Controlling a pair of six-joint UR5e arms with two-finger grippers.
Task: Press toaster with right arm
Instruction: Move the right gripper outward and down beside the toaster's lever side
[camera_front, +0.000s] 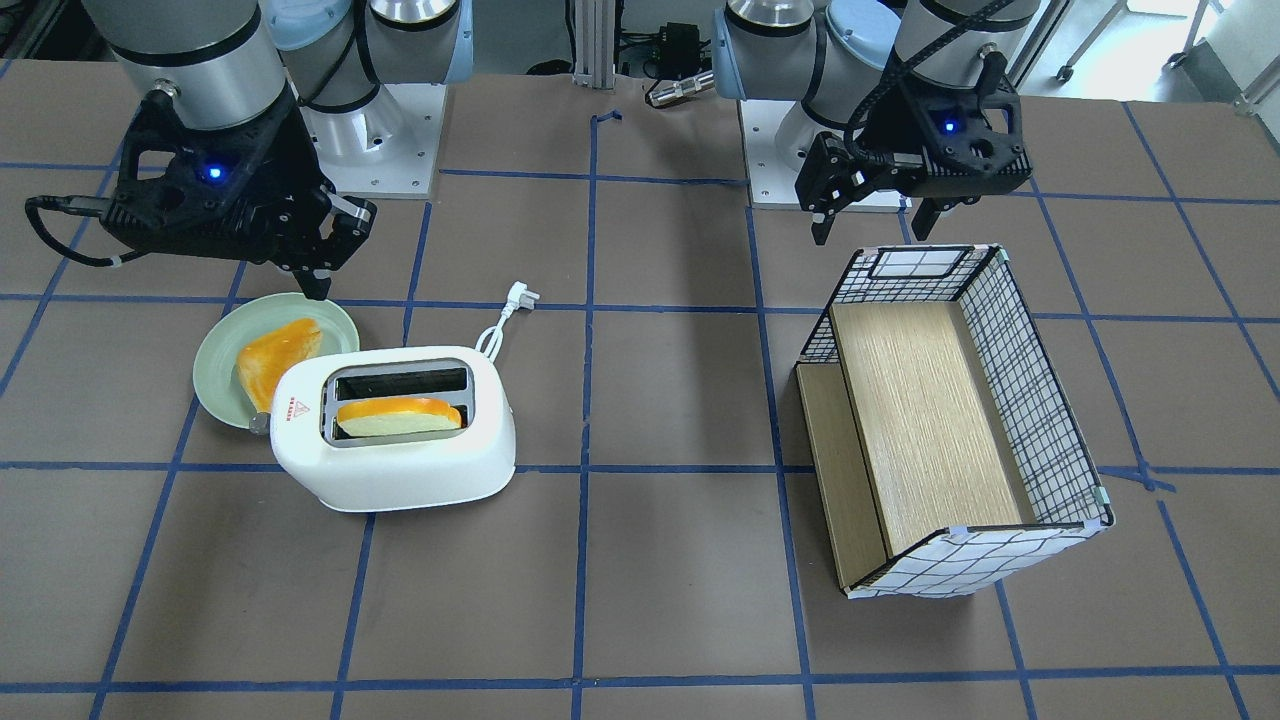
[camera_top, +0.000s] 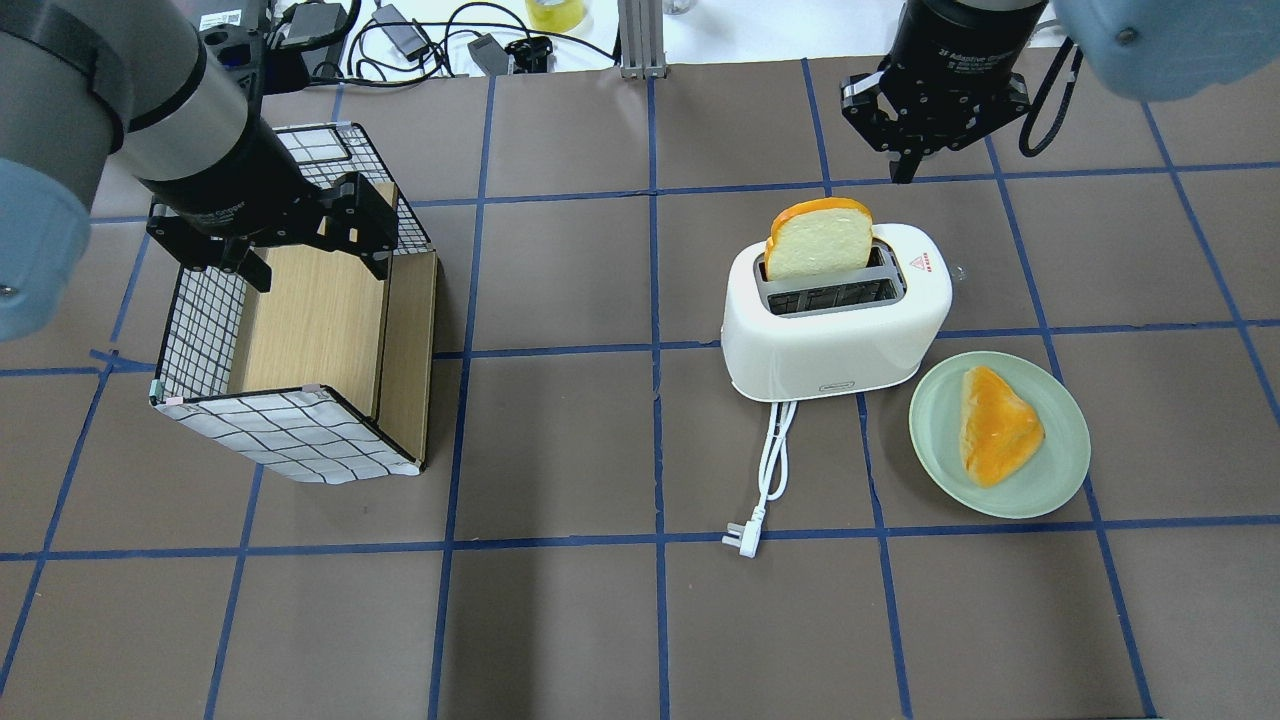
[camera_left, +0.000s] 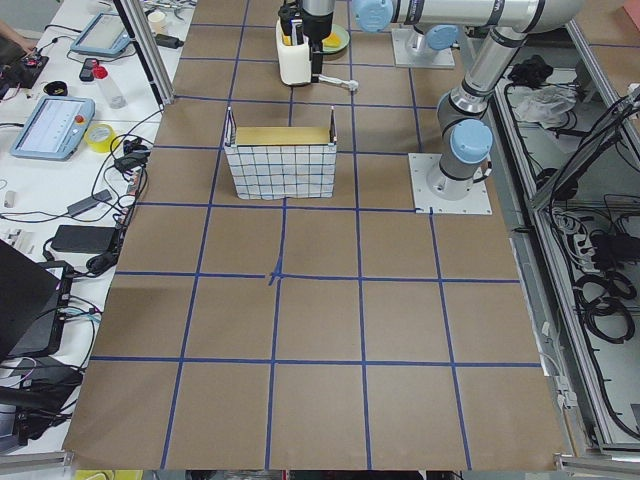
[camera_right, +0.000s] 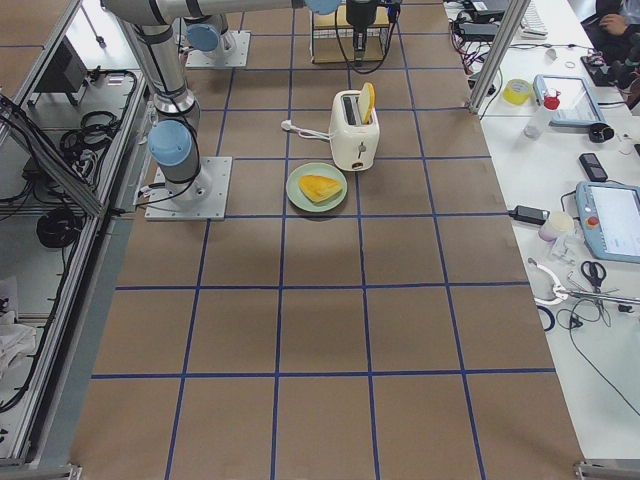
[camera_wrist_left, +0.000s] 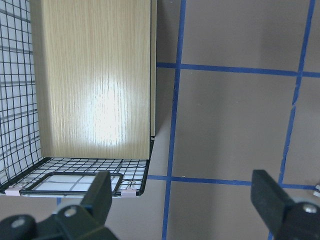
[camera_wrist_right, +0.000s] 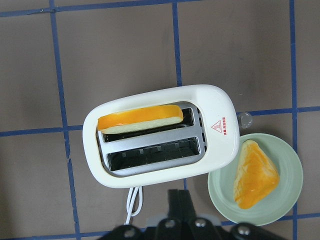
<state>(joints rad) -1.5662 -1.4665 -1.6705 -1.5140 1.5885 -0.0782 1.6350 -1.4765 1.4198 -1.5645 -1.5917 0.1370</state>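
Observation:
The white two-slot toaster stands on the table, and also shows in the overhead view and the right wrist view. One bread slice stands up in one slot; the other slot is empty. A small silver knob sticks out of the end next to the plate. My right gripper hangs high over the toaster and plate, its fingers together and holding nothing. My left gripper is open and empty above the wire basket.
A green plate with a second bread piece lies beside the toaster's knob end. The toaster's white cord and plug trail on the table toward the robot. The wood-lined wire basket stands on my left side.

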